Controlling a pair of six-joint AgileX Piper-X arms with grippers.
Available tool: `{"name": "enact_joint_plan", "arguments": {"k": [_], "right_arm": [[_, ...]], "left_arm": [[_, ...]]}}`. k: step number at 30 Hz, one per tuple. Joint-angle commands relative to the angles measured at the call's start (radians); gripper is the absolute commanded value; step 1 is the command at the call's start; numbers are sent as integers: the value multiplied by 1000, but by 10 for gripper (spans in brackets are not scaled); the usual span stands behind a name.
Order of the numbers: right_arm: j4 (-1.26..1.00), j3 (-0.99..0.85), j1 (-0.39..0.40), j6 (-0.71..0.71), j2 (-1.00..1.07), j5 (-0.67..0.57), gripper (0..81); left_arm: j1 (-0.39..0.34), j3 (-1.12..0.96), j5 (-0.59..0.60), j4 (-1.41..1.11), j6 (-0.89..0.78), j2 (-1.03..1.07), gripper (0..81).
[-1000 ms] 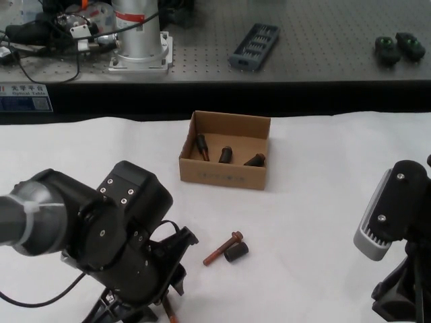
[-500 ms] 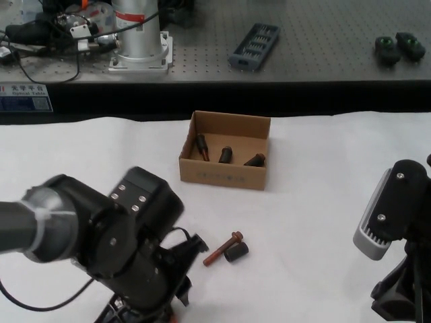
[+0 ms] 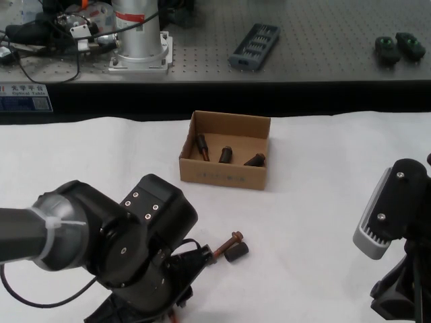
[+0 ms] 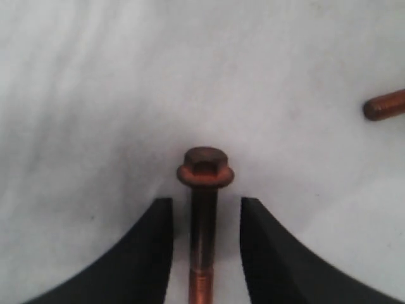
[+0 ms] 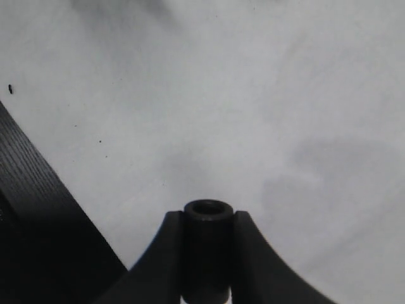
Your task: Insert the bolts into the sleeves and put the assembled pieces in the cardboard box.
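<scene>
We work over a white cloth-covered bench (image 3: 316, 168). The bulky black left arm (image 3: 135, 249) sits low at the near edge, and the black-and-grey right arm (image 3: 397, 229) is well apart from it at the other side.

Beyond them stands the open brown cardboard box (image 3: 222, 176). Inside it lie three dark pieces (image 3: 225, 154), which we take for finished assemblies.

The left gripper (image 4: 205, 209) has its jaws narrow about the shank of a copper-coloured hex-head bolt (image 4: 205, 171). The head pokes out past the tips. A sliver of cloth shows on each side there, so we judge the bolt is not yet gripped.

The right gripper (image 5: 207, 215) is closed tight on a short black cylindrical sleeve (image 5: 207, 250), whose open bore faces outward.

Between the arms, on the cloth, a second copper bolt (image 3: 227, 243) lies touching a second black sleeve (image 3: 236, 252).

By our reckoning three sets are boxed. The pair at the grippers is not yet joined, and the loose pair is untouched. Two insertions and two drops into the box remain.
</scene>
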Motion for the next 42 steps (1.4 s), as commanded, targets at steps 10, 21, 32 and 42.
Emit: {"name": "enact_joint_plan", "arguments": {"k": [10, 21, 32, 42], "right_arm": [[7, 0, 0, 2, -9, -7, 19], [7, 0, 0, 2, -9, -7, 19], [6, -2, 0, -1, -9, -7, 19], [-158, -2, 0, 77, 4, -80, 19]], "left_arm": [[-2, 0, -25, 10, 35, 57, 267], [-2, 0, 53, -13, 3, 103, 43], [2, -10, 98, -98, -11, 68, 6], [106, -10, 29, -128, 313, -161, 6]]}}
